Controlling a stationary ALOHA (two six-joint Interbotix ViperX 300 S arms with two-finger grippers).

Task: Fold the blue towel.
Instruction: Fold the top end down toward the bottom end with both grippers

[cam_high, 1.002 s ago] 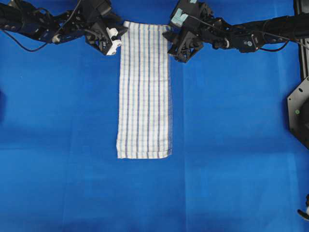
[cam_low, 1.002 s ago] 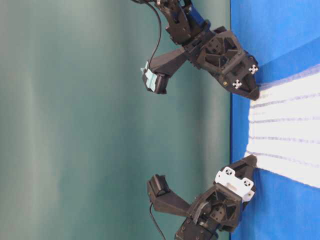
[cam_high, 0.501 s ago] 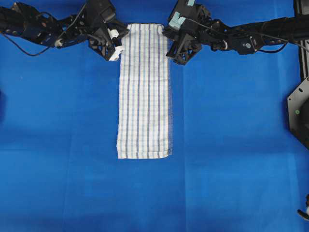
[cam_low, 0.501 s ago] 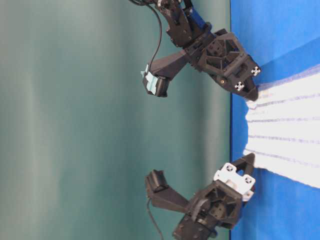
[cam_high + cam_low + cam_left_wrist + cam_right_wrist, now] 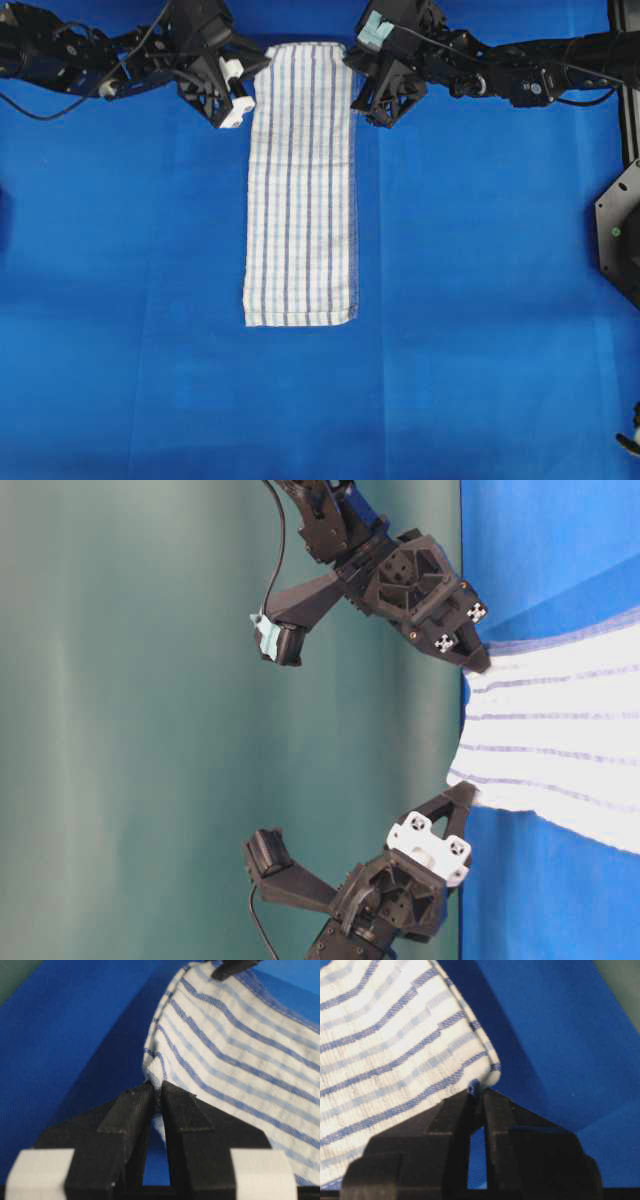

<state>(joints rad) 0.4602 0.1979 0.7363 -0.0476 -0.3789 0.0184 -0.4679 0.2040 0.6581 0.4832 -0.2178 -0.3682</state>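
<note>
The white towel with blue stripes (image 5: 300, 185) lay as a long narrow strip on the blue table covering (image 5: 480, 300), running from the far edge of the tabletop toward its middle, with the near short edge flat and square. The left gripper (image 5: 156, 1097) had its jaws closed on one far corner of the towel, and the right gripper (image 5: 477, 1091) had its jaws closed on the other far corner. In the table-level view both pinched corners stood raised off the covering while the cloth between them sagged slightly. The towel appeared light, thin and limp; it would likely drape and bend wherever unsupported, so the two corners of one short edge were judged the correct holding points, with both kept level so that the edge stayed straight during the fold. The woven texture probably gave the pads adequate friction. The covering was plain, smooth and faintly creased. A dull green wall (image 5: 150, 720) stood behind the table.
</note>
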